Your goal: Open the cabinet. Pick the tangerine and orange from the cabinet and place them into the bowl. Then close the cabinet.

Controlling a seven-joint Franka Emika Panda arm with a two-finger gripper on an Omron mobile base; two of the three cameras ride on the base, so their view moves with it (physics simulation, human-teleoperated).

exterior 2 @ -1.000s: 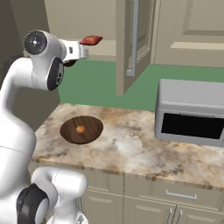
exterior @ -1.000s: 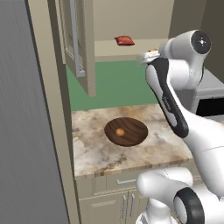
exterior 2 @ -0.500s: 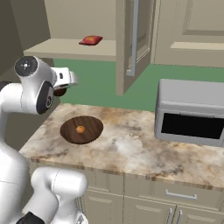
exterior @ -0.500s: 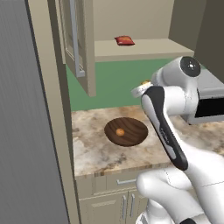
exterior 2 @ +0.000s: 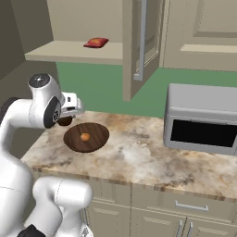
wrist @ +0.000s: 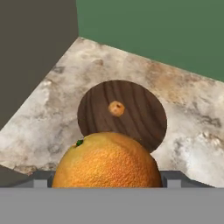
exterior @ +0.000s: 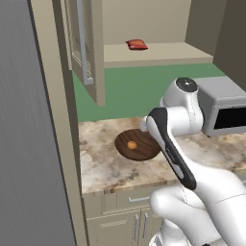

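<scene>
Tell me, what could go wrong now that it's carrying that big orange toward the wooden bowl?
The orange is held beside the bowl, not over it, so an early release could send it rolling across the counter. The bowl is shallow and already holds a small fruit; a drop from height might bounce out or knock it. The cabinet door hangs open above the counter, so the arm could clip it on the way back up.

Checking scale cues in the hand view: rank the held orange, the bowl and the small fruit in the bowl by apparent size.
1. Orange, widest across, but it is right at the camera in the gripper, so that is nearness, not true size.
2. Bowl, not quite as wide.
3. Small fruit in the bowl, smallest.
</scene>
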